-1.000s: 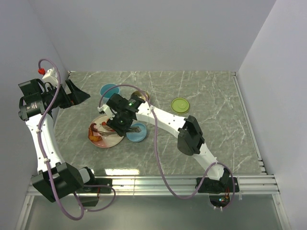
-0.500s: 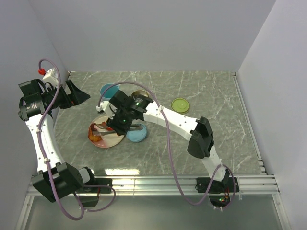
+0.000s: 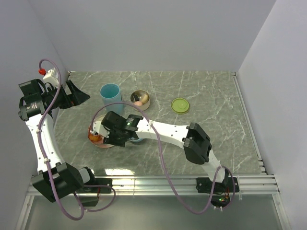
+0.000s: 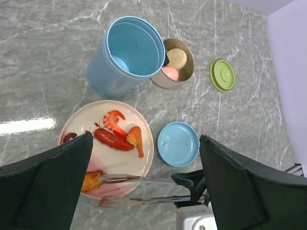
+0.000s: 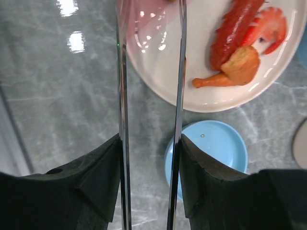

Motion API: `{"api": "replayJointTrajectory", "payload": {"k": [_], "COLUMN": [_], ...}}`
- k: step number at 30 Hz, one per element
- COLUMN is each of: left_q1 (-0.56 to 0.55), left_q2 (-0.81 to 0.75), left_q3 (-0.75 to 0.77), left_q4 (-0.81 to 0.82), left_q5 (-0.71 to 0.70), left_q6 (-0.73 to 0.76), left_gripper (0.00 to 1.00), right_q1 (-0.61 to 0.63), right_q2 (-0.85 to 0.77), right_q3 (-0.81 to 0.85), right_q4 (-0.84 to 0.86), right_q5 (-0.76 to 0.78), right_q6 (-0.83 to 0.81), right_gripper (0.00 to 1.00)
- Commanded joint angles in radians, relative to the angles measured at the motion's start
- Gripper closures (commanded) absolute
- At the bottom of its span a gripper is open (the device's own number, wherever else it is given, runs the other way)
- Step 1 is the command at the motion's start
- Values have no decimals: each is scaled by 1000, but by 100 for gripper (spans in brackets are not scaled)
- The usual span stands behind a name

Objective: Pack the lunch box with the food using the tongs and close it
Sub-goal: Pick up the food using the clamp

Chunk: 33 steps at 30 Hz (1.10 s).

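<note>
Right wrist: tongs between the jaws

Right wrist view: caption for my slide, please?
Right tool grips silver tongs, their arms over the plate of sausage and shrimp, blue lid beside.

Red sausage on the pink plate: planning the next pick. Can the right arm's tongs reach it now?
Probably yes. The right gripper holds the slender silver metal tongs, tips open over the round pink plate; the red sausage lies uncovered beside them, with nothing between.

White arm links with black joint housings, looping mauve cables, one red-and-white connector.
</note>
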Motion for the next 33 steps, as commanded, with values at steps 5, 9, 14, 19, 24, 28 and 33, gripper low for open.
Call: {"api": "replayJointTrajectory", "payload": {"k": [5,9,14,19,24,28,33], "left_q1": [5,5,5,6,8,8,8], "left_q2": [-13,-11,-10,-3,-2,-2,1], "left_q3": [19,19,20,13,16,13,16], "left_q4": [7,8,5,10,10,8,11], "left_q5": [0,0,-8,-3,-3,-8,-2], "left_q6": [23,21,29,26,26,27,23], "left_gripper": [1,1,1,1,1,1,1], "right_q1": [19,19,16,13,-16,-38,-51], "right_q2": [-46,-17,8,16,51,79,95], "right_q3": [-28,-12,2,4,50,76,102], "right_q4": [141,141,131,115,77,68,54], "right_q5": [136,136,101,50,-17,-39,-48], "right_q6": [-42,-56,-51,-39,-8,9,21], "right_gripper": [45,46,47,48,49,49,50]}}
